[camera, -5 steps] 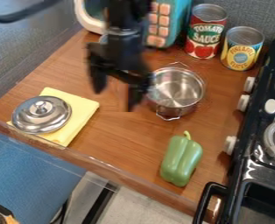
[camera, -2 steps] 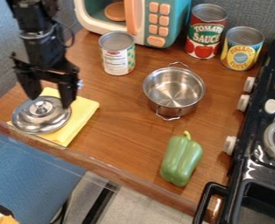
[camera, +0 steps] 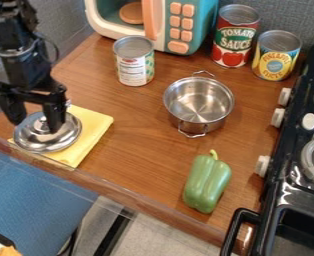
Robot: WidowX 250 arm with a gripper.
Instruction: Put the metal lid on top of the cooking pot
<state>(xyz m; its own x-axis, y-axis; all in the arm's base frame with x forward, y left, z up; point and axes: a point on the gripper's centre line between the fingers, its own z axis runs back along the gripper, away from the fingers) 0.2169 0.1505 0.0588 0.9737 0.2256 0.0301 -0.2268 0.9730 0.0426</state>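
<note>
At the left, the black gripper (camera: 35,127) hangs over the metal lid with its two fingers spread apart. One fingertip is in front of the lid's knob, the other by the lid's far left edge; whether either touches the lid I cannot tell. The round silver lid (camera: 59,140) lies knob up on a folded yellow cloth (camera: 93,127). Right of centre stands the uncovered cooking pot (camera: 198,104), shiny metal with two wire handles, and nothing lies inside it.
Behind the pot stand a can (camera: 134,67), a toy microwave (camera: 178,25), a tomato sauce can (camera: 234,37) and a pineapple can (camera: 276,56). A green pepper (camera: 207,182) lies nearer the front edge, beside the black stove (camera: 292,175) at the right.
From above the counter near the pot, the gripper has swung left to the lid, then moved slightly farther left and down. Lid, cloth and pot have stayed put.
</note>
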